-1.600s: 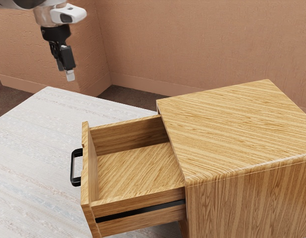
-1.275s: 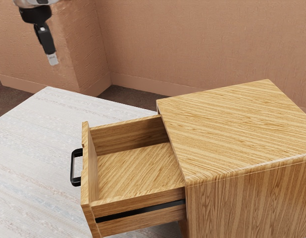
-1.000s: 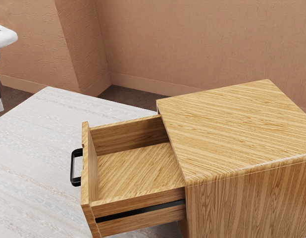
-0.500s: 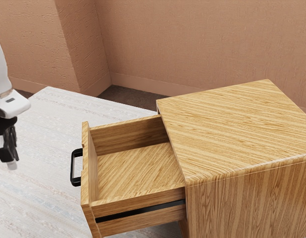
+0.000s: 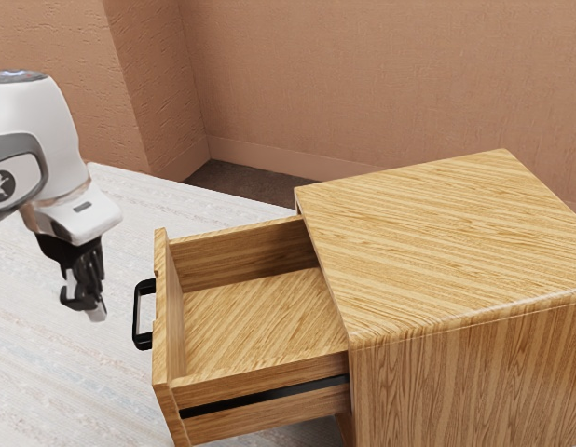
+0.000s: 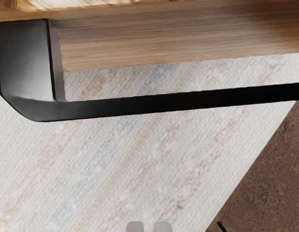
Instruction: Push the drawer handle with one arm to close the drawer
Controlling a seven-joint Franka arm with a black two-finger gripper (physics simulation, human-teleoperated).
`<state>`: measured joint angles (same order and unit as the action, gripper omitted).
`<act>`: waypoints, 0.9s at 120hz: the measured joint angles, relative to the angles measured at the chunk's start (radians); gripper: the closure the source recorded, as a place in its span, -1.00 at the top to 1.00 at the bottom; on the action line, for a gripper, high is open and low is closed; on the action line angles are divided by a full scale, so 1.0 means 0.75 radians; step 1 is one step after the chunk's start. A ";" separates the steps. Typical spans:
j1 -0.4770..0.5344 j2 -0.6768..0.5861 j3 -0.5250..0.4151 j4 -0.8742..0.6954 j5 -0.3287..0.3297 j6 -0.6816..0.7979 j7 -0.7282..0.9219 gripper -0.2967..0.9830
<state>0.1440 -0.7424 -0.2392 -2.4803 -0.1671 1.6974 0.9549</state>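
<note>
The brown striped wooden drawer (image 5: 251,321) was open. It stuck out a long way from the boxy brown wooden cabinet (image 5: 437,242), on the exterior view's left side of it. The black bent bar handle (image 5: 137,318) was on the drawer's front board, on the outside. A long black strip (image 5: 260,398) ran along the near side of the drawer.

The black two-finger gripper (image 5: 99,313) pointed down, and it leaned a bit. It was out in front of the drawer, near the handle but not touching it. Its fingers were close together, like a pinch with nothing in it. In the wrist view, its two small grey tips (image 6: 135,226) sat side by side, and the handle's long bar went across in front of them. The smooth white and grey arm (image 5: 50,121) came in from the exterior view's left, with the gripper at its end.

A pale table top with faint coloured stripes (image 5: 46,372) was under the handle and the gripper. Past it, there was a dark brown floor (image 5: 237,186) and a bumpy orange-brown wall (image 5: 381,84).
</note>
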 joint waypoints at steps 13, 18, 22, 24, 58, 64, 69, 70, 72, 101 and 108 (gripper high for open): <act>-0.007 -0.012 -0.010 -0.001 -0.035 -0.035 -0.034 -0.68; -0.008 -0.013 -0.022 -0.003 -0.053 -0.046 -0.047 -0.68; -0.008 -0.013 -0.045 -0.005 -0.072 -0.052 -0.058 -0.68; -0.006 -0.012 -0.059 -0.005 -0.081 -0.055 -0.064 -0.68; 0.010 -0.010 -0.139 -0.001 -0.143 -0.079 -0.146 -0.69; 0.010 -0.010 -0.140 0.002 -0.137 -0.080 -0.156 -0.69; 0.010 -0.010 -0.141 0.009 -0.123 -0.079 -0.164 -0.69; 0.010 -0.010 -0.141 0.010 -0.119 -0.079 -0.165 -0.69; 0.010 -0.010 -0.141 0.014 -0.111 -0.079 -0.168 -0.69; 0.016 0.002 -0.141 0.046 -0.034 -0.063 -0.199 -0.69; 0.016 0.013 -0.142 0.047 -0.027 -0.055 -0.204 -0.69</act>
<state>0.1562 -0.7326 -0.3459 -2.4453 -0.1870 1.6558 0.8016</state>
